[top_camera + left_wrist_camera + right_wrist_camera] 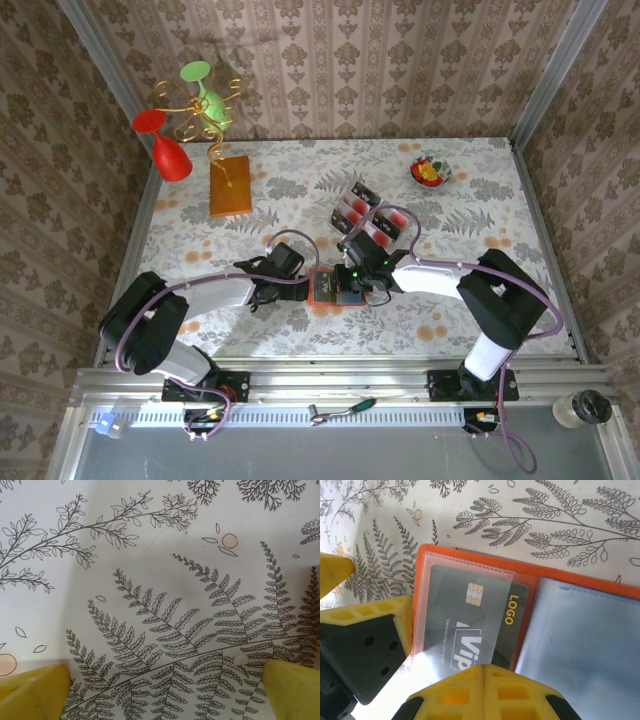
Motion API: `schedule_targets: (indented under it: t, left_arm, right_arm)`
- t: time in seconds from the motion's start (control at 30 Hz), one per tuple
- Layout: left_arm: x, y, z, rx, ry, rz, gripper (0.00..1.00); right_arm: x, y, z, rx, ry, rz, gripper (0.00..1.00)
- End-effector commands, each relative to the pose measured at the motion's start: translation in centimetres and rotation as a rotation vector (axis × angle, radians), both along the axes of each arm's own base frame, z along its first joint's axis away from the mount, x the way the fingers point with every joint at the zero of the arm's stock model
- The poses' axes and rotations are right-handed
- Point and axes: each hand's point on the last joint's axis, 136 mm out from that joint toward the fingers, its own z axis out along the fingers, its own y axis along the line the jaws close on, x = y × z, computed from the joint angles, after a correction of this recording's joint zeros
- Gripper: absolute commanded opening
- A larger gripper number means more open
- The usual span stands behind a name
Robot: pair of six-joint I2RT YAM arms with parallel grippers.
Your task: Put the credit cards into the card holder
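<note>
1. orange card holder [470, 560] lies open on the bench [570, 510], credit card [470, 625] half pocketed.
2. your right pincer [484, 672] is closed at its edge; left pincer [162, 690] gapes, empty.
3. push on and the holder may slide, the card buckle.

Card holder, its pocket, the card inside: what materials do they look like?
Card holder: orange, leather-like, matte, possibly synthetic. Pocket: clear glossy plastic film, judging by the glare streaks. Card: rigid dark plastic, printed lettering, metallic gold chip.
</note>
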Motion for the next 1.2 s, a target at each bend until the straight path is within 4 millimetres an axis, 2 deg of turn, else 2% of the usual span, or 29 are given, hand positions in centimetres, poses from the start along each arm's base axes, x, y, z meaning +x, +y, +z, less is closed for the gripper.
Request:
schedule_targets:
  t: [0.0, 0.3, 0.47, 0.73, 1.0, 1.17]
  left_arm:
    - [-0.7, 0.2, -1.1, 0.017, 0.034, -0.021, 1.0]
    - [-0.7, 0.1, -0.9, 0.012, 0.029, -0.023, 1.0]
    - [-0.6, -0.1, -0.7, 0.008, 0.026, -0.024, 1.0]
    - [-0.4, -0.8, 0.8, -0.03, -0.007, -0.029, 1.0]
    - [-1.1, -0.8, -1.0, 0.0, 0.03, -0.026, 1.0]
    - [-1.3, -0.4, -1.6, 0.005, 0.037, -0.017, 1.0]
  right_arm:
    - [0.3, 0.7, -0.2, -0.02, -0.003, 0.013, 0.07]
    - [0.0, 1.7, -1.9, -0.031, 0.03, 0.026, 0.05]
    - [0.1, 2.3, -1.7, -0.009, 0.032, 0.02, 0.05]
    - [0.1, 2.3, -1.6, -0.007, 0.033, 0.016, 0.05]
    - [0.3, 2.4, -0.5, -0.002, 0.017, 0.023, 0.05]
    - [0.6, 1.2, 1.0, -0.031, -0.031, 0.01, 0.07]
